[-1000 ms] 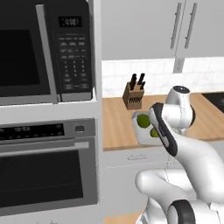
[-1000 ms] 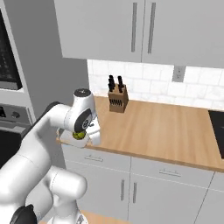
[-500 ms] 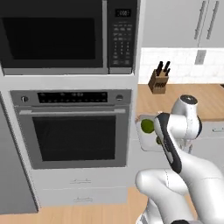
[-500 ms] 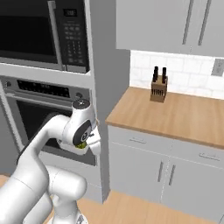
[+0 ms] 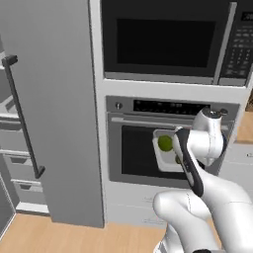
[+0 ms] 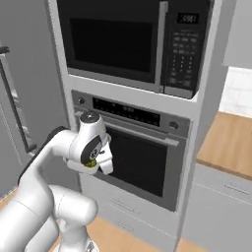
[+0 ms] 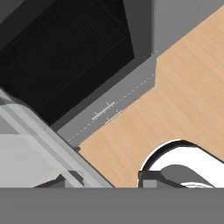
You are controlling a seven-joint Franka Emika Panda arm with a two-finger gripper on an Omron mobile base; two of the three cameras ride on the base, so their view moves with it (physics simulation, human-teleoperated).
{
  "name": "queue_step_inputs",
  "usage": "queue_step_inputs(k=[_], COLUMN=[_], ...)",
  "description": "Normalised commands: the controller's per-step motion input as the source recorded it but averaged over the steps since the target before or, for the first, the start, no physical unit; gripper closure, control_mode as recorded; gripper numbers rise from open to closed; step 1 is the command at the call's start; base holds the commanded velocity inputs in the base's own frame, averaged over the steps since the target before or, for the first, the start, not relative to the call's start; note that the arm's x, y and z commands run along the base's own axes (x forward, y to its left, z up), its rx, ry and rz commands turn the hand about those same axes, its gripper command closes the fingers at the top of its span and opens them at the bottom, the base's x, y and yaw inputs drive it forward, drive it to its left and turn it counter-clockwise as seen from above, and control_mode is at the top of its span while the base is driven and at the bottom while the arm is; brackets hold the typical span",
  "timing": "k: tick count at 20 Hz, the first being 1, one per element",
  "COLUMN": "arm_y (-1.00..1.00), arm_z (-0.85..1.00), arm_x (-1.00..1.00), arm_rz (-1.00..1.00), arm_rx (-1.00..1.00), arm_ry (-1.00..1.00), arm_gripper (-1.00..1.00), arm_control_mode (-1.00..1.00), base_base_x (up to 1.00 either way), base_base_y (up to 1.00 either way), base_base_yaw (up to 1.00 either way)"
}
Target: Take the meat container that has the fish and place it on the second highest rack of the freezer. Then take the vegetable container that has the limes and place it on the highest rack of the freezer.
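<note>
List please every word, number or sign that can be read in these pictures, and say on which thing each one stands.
No text can be read with certainty.
Microwave display: pale digits, too blurred to read.
Microwave keypad: small pale marks, too small to read.
Oven control panel: faint pale marks, blurred.
Tray of limes, freezer door: no lettering shows.

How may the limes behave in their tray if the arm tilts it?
The limes look round and smooth, so they would probably roll. The tray rim looks low, so a steep tilt might spill them. They seem to lie loose, so they may shift when the end effector turns.
</note>
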Motion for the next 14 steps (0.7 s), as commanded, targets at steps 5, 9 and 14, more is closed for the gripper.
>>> queue_step_inputs(k=[5, 9, 14], arm_y=[0.0, 0.0, 0.0], arm_z=[0.0, 0.0, 0.0], arm_x=[0.0, 0.0, 0.0], arm_rz=[0.0, 0.0, 0.0], arm_rx=[0.0, 0.0, 0.0], arm_ry=[0.0, 0.0, 0.0], arm_gripper=[1.0, 1.0, 1.0], arm_control_mode=[1.0, 1.0, 1.0], base_base_x=[0.41, 0.5, 0.49], base_base_y=[1.0, 1.0, 1.0], base_base_yaw=[0.22, 0.17, -0.04])
